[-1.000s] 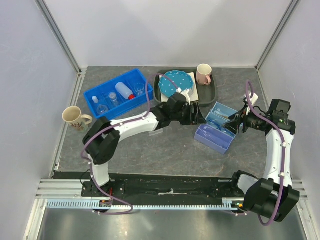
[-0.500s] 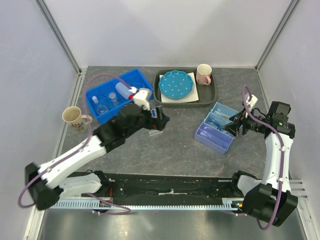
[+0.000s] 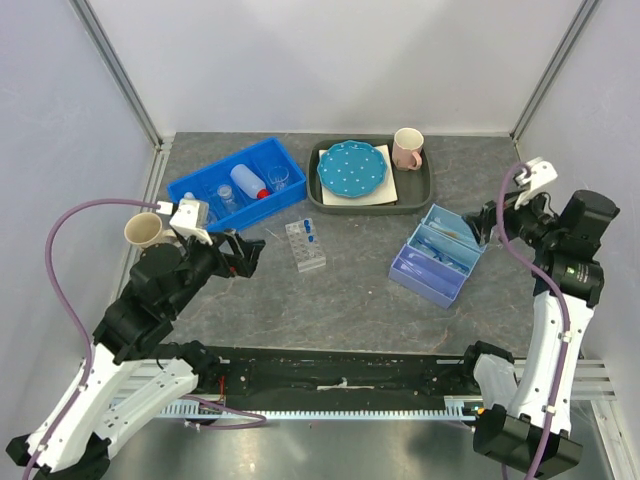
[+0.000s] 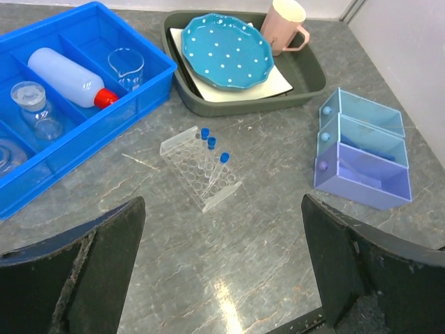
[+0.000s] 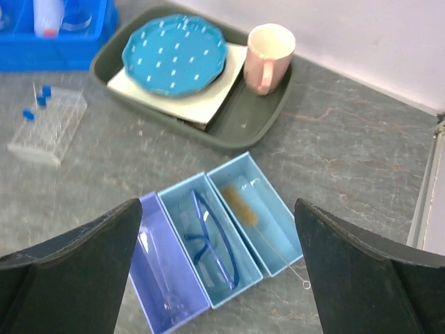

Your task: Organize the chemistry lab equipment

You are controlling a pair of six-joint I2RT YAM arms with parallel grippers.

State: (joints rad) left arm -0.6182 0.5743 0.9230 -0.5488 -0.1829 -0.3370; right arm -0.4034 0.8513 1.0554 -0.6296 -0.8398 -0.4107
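The white squeeze bottle with its red nozzle, a clear beaker and a small flask lie in the blue bin. A clear test-tube rack with blue-capped tubes stands alone on the table, also in the left wrist view. Blue safety glasses rest in the middle of three small bins. A brush lies in the bin beside them. My left gripper hangs open and empty, left of the rack. My right gripper is open and empty, raised to the right of the small bins.
A dark tray at the back holds the blue dotted plate and a pink mug. A beige mug stands by the left wall, close to my left arm. The purple bin holds something clear.
My left arm drew back from the table's middle, past the rack, to the left and its jaws widened. My right gripper lifted away from the small bins and opened wider.
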